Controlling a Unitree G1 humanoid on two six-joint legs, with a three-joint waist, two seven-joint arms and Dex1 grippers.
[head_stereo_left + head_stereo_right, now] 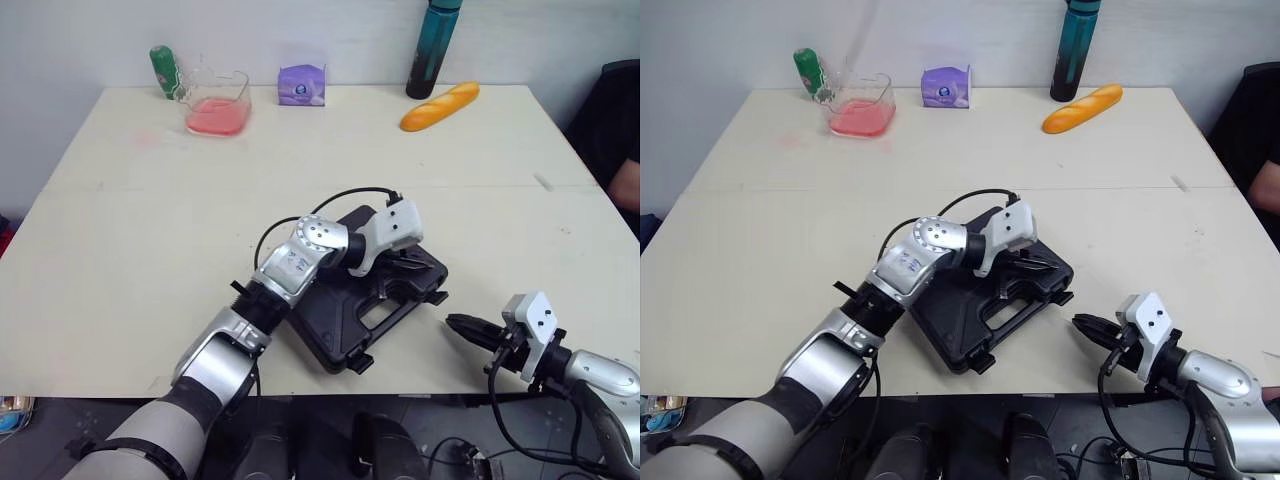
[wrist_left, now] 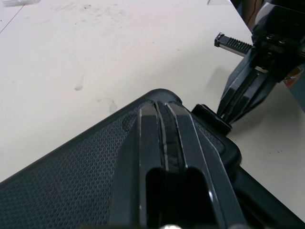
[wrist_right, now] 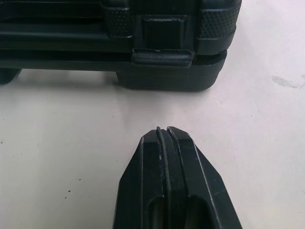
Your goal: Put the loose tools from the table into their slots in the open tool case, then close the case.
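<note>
The black tool case [image 1: 335, 312] lies with its lid down near the table's front edge; its side wall and a latch [image 3: 162, 56] face the right wrist view. My left gripper [image 1: 415, 263] is shut with nothing in it and rests on the case's textured lid [image 2: 81, 171], fingertips near the case's right corner. My right gripper [image 1: 452, 322] is also shut and empty. It hovers low over the table just right of the case, pointing at its side, a short gap away [image 3: 164, 130].
Along the table's far edge stand a green bottle [image 1: 164, 70], a clear container with pink contents [image 1: 217, 103], a purple pack [image 1: 302, 85], a teal bottle [image 1: 434, 48] and a bread loaf [image 1: 439, 106]. A person's dark sleeve [image 1: 618, 120] shows at the right.
</note>
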